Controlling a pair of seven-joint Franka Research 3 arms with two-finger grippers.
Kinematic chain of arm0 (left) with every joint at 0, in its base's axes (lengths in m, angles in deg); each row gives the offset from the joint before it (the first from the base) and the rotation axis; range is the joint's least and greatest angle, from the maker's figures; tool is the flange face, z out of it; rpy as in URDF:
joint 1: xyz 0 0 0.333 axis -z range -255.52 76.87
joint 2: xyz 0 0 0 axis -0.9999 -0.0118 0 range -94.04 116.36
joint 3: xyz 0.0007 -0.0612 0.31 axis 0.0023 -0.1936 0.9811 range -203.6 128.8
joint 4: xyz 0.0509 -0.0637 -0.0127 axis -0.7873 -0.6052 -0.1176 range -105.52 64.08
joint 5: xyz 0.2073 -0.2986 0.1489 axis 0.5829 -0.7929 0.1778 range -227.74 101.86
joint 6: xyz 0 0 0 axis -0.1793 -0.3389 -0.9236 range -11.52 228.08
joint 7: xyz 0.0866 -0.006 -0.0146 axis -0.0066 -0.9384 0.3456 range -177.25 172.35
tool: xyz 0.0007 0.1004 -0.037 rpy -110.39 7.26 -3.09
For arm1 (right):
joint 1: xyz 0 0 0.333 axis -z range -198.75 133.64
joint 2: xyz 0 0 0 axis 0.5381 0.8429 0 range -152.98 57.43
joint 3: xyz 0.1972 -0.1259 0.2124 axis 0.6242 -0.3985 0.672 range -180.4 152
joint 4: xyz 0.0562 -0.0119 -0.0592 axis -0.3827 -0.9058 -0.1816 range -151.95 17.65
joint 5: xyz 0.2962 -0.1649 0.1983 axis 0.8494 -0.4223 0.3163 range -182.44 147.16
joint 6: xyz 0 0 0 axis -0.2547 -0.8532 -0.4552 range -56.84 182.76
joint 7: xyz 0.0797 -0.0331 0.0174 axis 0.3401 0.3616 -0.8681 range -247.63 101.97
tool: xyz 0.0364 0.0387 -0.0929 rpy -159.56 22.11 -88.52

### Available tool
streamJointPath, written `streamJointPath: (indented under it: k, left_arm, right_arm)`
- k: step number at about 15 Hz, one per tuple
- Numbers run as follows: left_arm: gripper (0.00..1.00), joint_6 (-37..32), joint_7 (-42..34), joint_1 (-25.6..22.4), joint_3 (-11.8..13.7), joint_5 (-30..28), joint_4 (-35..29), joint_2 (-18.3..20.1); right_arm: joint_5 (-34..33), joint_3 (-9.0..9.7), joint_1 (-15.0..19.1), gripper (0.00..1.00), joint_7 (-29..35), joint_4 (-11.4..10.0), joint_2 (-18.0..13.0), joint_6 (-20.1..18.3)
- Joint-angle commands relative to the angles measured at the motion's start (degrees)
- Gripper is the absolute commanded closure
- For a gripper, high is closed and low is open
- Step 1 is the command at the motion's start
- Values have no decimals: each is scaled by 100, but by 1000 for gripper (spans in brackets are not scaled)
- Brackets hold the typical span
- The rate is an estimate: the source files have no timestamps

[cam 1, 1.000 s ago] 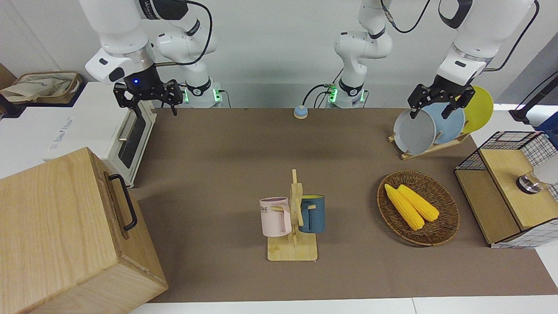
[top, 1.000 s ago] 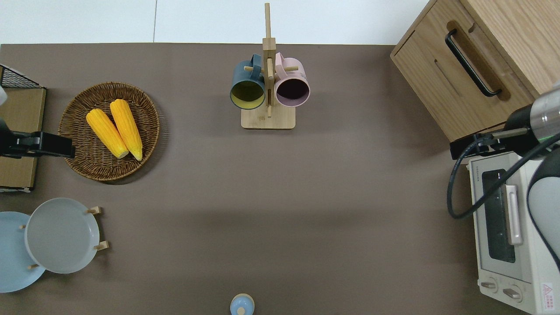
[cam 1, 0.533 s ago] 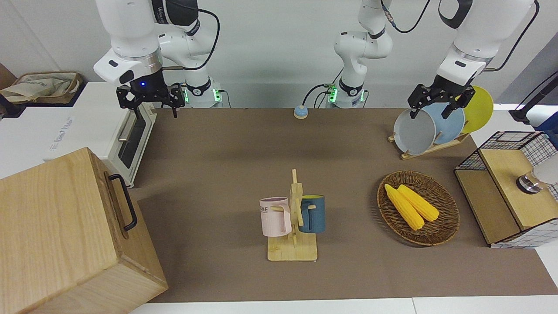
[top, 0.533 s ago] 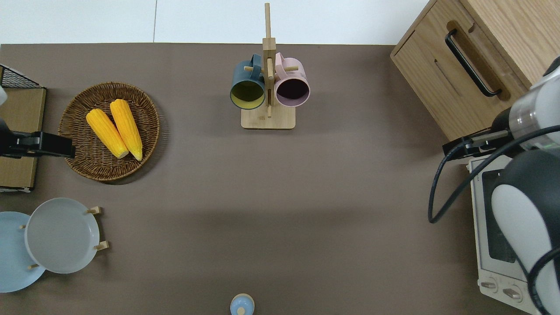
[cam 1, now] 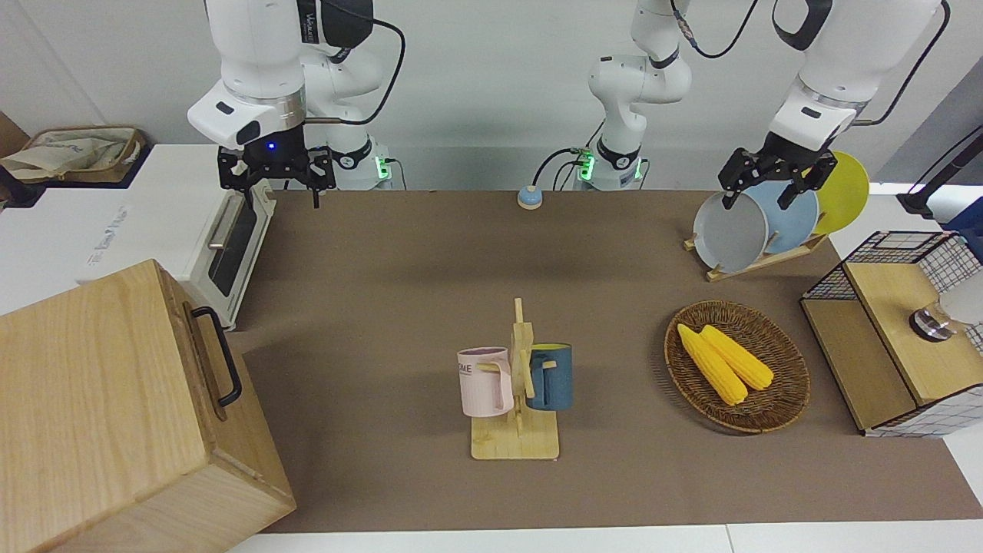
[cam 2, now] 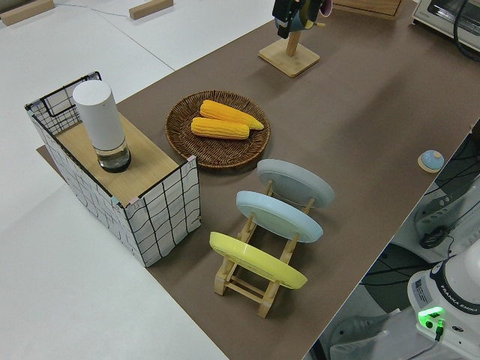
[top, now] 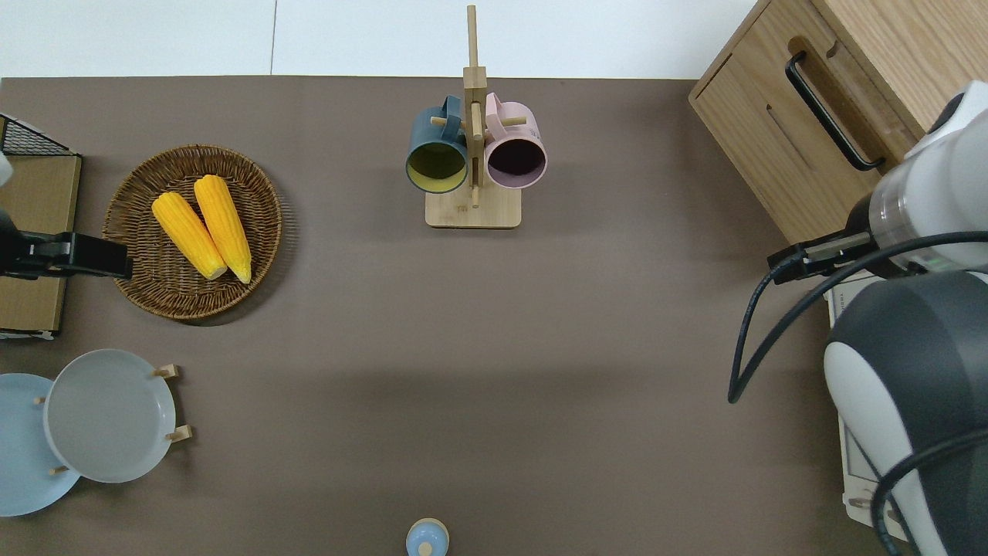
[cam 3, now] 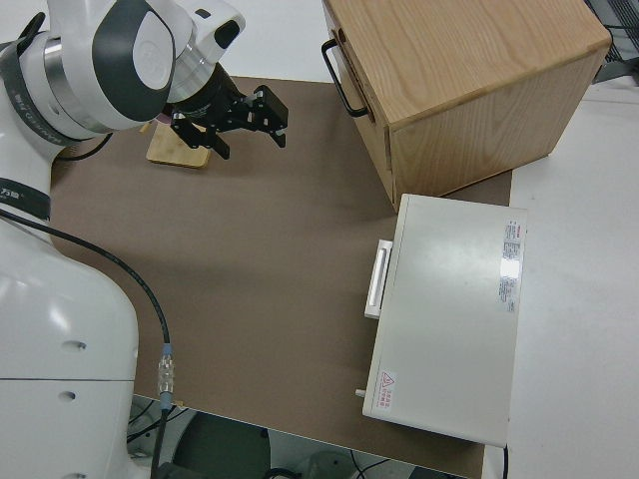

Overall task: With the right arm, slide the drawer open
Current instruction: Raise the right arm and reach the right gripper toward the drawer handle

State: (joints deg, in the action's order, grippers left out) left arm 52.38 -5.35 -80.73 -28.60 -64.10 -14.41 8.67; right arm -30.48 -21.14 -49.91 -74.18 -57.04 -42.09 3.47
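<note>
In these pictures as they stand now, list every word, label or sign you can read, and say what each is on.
"ME": end of a word on the pink mug.
Print on the right arm: not legible.
Grey print on the toaster oven top: too blurred.
Red warning triangle sticker on the oven: text too small.

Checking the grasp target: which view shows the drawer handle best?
Overhead: the drawer handle shows full length, unobstructed. The front view and right side view show it foreshortened, at an angle. The left side view misses it.

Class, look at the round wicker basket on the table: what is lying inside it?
Inside the wicker basket lie two yellow corn cobs, side by side and touching. The weave directly under them is covered, so anything beneath cannot be seen.
</note>
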Motion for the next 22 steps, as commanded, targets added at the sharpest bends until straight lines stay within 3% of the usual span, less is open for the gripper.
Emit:
streamJointPath:
  k: [1,4,7,9,13,16,18,22]
  left_arm:
    - [5,2,-43,99,95,72,117,-76]
    - [5,2,-43,99,95,72,117,-76]
    - [2,2,-43,99,95,72,117,-76]
    - [5,2,-43,99,95,72,117,-76]
    - [5,2,-43,99,95,72,117,-76]
    - [5,2,-43,99,95,63,117,-76]
    - [2,2,-43,99,95,72,117,-76]
    - [5,2,-43,99,95,72,117,-76]
  right_arm:
    - [-831,18,-390,13,65,184,170,-70]
    - [-1675,70,-681,13,65,184,337,-26]
    - [-2501,412,-682,13,74,167,512,132]
    - [-2976,492,-725,13,100,158,679,194]
    - [-3951,676,-743,13,697,88,1013,264]
    - [-4418,703,-761,13,803,-17,1224,325]
    - [-4971,703,-866,13,996,-140,1374,589]
    - [-5675,747,-1085,13,1479,-246,1646,598]
